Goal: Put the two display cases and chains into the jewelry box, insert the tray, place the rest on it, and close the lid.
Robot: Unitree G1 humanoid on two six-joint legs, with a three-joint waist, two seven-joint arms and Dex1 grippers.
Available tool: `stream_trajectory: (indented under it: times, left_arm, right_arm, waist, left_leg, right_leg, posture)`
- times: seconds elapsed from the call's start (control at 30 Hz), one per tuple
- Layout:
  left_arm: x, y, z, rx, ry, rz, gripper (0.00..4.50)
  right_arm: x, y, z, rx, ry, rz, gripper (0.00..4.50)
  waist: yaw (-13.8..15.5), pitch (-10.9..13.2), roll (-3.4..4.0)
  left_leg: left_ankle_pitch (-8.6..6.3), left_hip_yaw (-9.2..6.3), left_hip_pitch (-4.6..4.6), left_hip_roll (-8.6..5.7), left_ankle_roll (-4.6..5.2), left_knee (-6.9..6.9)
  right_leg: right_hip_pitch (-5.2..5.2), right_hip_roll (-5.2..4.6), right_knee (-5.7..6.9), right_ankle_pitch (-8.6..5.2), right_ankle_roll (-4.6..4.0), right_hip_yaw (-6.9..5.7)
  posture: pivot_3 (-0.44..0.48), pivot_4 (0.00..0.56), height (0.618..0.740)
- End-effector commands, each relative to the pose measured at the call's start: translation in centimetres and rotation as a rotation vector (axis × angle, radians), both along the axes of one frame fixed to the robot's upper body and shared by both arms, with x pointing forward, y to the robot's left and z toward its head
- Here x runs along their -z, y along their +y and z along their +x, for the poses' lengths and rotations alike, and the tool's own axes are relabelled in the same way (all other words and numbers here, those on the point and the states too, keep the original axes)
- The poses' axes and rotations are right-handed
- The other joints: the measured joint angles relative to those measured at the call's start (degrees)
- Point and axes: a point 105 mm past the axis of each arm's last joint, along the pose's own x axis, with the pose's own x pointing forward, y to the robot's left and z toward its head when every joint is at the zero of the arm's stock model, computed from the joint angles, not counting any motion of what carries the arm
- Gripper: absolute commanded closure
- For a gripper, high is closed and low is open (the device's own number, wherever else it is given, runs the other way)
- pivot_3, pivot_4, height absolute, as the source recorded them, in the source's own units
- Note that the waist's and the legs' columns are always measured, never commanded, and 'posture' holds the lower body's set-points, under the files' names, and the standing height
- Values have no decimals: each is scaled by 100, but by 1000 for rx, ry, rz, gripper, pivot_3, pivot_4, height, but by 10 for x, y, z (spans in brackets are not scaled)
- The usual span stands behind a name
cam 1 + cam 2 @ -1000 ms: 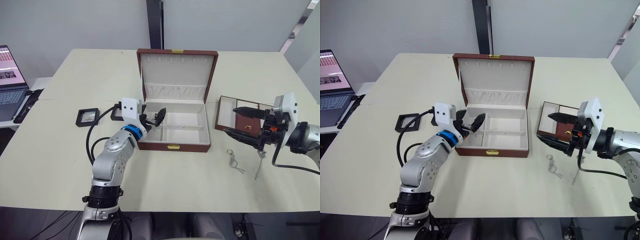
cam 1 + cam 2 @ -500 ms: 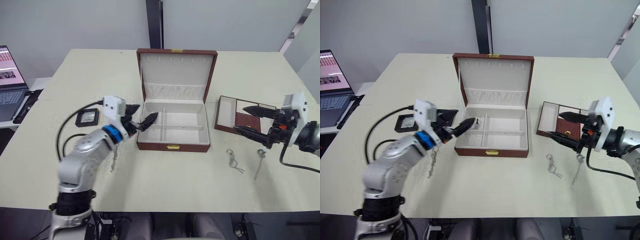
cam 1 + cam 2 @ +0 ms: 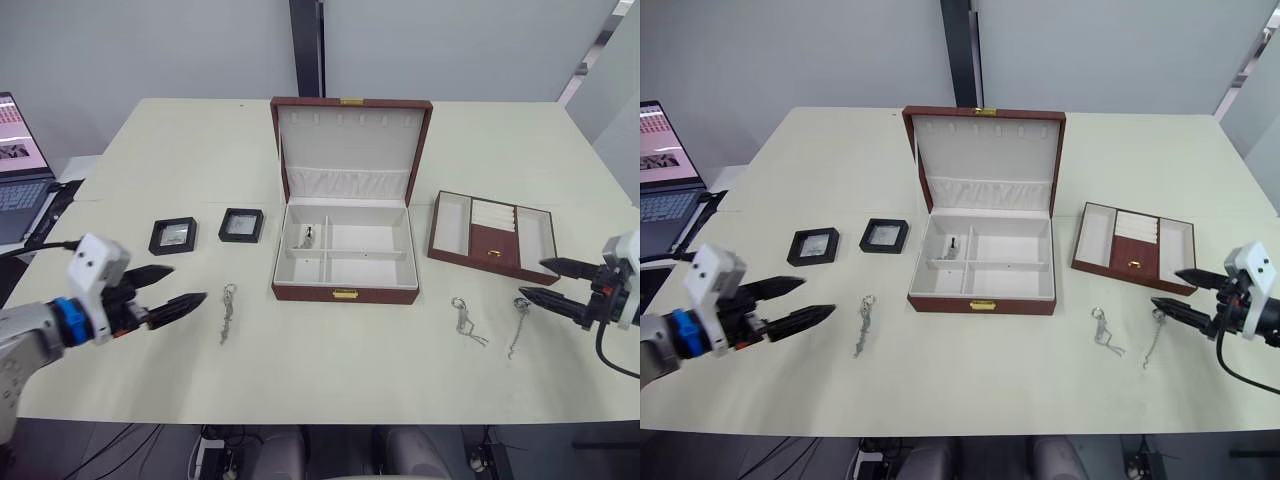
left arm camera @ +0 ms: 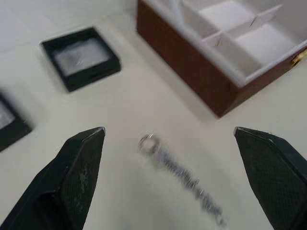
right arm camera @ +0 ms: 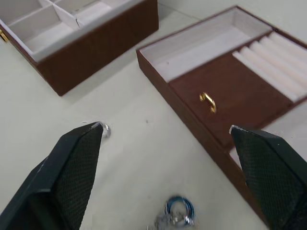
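Counter: my pale cream counter (image 3: pixel 330 370) stands before a grey wall, an open laptop (image 3: pixel 15 165) off its left edge.
Box: the dark red wood-grain jewelry box (image 3: pixel 345 292) sits mid-counter, lid (image 3: pixel 351 150) upright; one thin silver chain (image 3: pixel 309 235) lies inside.
Cases: two small square black-framed display cases (image 3: pixel 173 235) (image 3: pixel 241 224) rest left of it.
Tray: the shallow dark red tray (image 3: pixel 492 236) lies right.
Left tool (image 3: pixel 168 290): wide open, empty.
Right tool (image 3: pixel 550 283): wide open, empty.
Change: both my arms have pulled back outward from the box and tray.
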Motion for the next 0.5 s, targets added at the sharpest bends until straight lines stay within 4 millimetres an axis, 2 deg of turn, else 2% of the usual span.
stream_trajectory:
  times: [0.03,0.23,0.33,0.5]
  left_arm:
    - [-17,32,-8,-93,-69,73,34]
    - [-6,72,-20,-212,-31,125,34]
    - [-3,83,-22,-242,-32,136,34]
    - [-3,88,-22,-257,-37,130,34]
  right_arm:
    - [-14,-20,-4,45,-44,-47,0]
    - [0,-40,-13,95,12,-80,0]
    - [7,-46,-16,101,38,-103,0]
    - [13,-50,-18,97,60,-126,0]
  waist:
    - [-1,0,0]
    - [-9,0,0]
    - [-10,0,1]
    - [-11,0,1]
  left_leg:
    - [0,1,0,-1,0,0]
    - [-1,4,3,-2,1,-1]
    - [-1,6,3,-1,1,-1]
    - [-1,7,3,0,1,-1]
  right_leg:
    - [0,-1,0,0,0,0]
    - [2,0,0,0,0,1]
    - [1,-1,0,0,0,2]
    - [1,-2,1,0,0,2]
  posture:
    - [0,150,740]
    - [0,150,740]
    - [0,150,740]
    - [0,150,740]
